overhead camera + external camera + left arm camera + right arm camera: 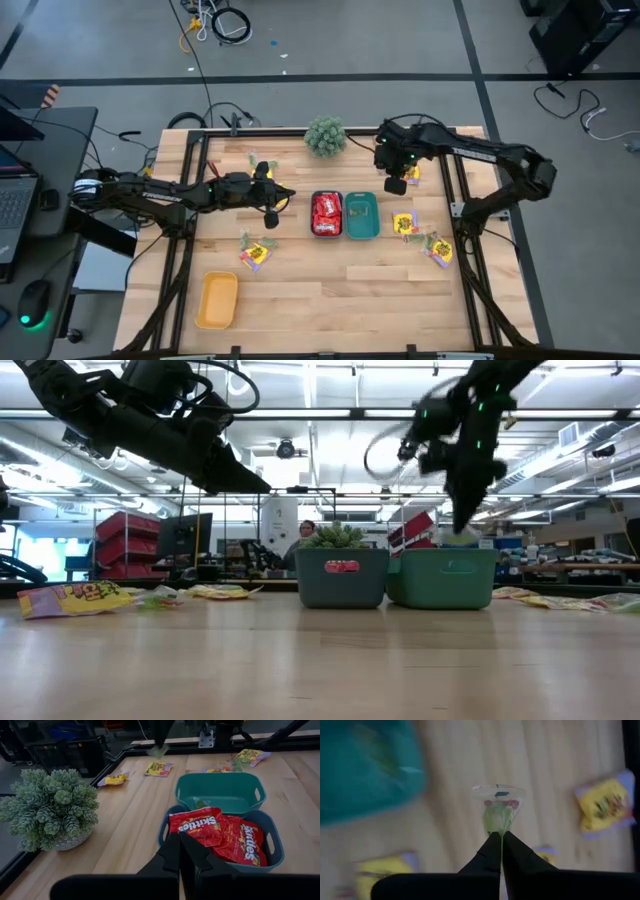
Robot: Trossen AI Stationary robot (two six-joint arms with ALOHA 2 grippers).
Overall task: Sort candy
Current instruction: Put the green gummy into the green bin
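Carrying that tiny pale green wrapped candy (498,815) is the job in hand, and your right gripper (501,836) has its fingers pinched fully together on the packet's lower edge, so it dangles out past the tips. In the overhead picture the gripper sits right of centre in the upper half, just above and to the right of the teal oblong plastic tray (361,216).

My read: the tray is your target, since a bit of green already shows on its floor in the left wrist view. Come across until the packet hangs well inside the rim, then drop low before opening, because something that light could flutter out. Watch the near wall so the wrapper doesn't snag.

Beside it, the dark blue tray (327,214) is packed with shiny red packets (220,832). Yellow packets with dark print (255,251) lie loose lower left of the trays, others on the right.

Your left gripper (269,205) waits left of the trays, closed and holding nothing.
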